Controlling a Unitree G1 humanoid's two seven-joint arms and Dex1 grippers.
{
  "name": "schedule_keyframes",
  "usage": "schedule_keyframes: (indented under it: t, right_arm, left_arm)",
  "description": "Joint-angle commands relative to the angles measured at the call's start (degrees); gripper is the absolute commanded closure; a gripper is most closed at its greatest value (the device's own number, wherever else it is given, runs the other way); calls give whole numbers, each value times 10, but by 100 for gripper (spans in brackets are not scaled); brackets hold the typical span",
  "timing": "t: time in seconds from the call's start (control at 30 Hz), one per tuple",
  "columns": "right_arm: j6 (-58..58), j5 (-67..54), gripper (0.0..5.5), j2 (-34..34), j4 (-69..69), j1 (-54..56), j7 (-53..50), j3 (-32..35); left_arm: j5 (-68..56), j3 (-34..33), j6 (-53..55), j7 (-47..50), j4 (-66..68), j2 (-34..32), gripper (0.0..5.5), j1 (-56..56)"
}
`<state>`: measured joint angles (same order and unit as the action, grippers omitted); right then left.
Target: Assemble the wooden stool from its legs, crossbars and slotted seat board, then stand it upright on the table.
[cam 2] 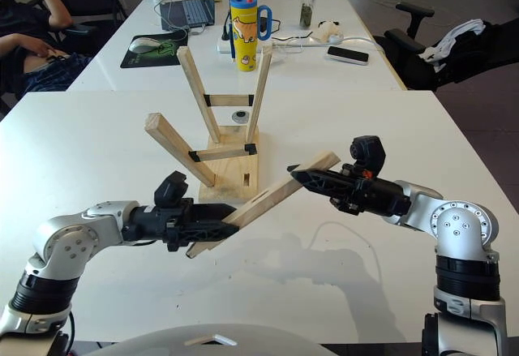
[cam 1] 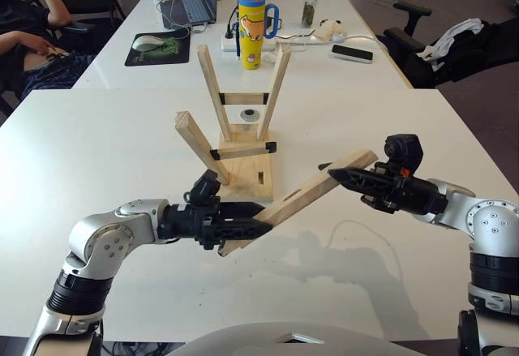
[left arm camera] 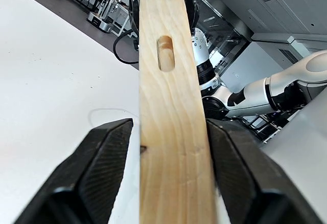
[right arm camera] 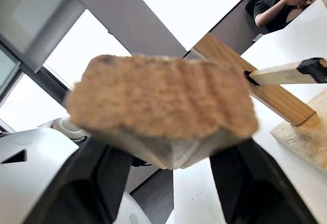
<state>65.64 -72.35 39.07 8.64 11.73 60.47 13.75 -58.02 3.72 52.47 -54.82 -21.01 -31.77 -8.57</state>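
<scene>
Stool leg [cam 1: 304, 198] — likely light, stiff, not slippery — slants over the table [cam 1: 97, 153] just before the upturned seat board [cam 1: 247, 171], its low end pinched in the left gripper [cam 1: 247, 229], its high end in the right gripper [cam 1: 339, 174]. Holding the ends seems best. Far off, a yellow cup [cam 1: 251, 36] holds a straw.

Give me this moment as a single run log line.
left gripper: shut on loose leg | right gripper: shut on same leg | stool: inverted, three legs attached
</scene>
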Motion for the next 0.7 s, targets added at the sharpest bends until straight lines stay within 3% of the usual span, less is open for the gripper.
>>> schedule_keyframes:
  t: [0.03, 0.33, 0.7]
  right_arm:
    - [-45, 76, 342, 61, -38, -7, 71, -14]
    - [-138, 171, 343, 91, -190, 126, 166, -15]
    - [-298, 334, 343, 13, -339, 281, 213, -107]
  left_arm:
    - [97, 19, -70, 39, -3, 4, 253, 15]
    - [426, 151, -308, 133, 101, 26, 253, 13]
    - [605, 198, -419, 199, 193, 52, 253, -21]
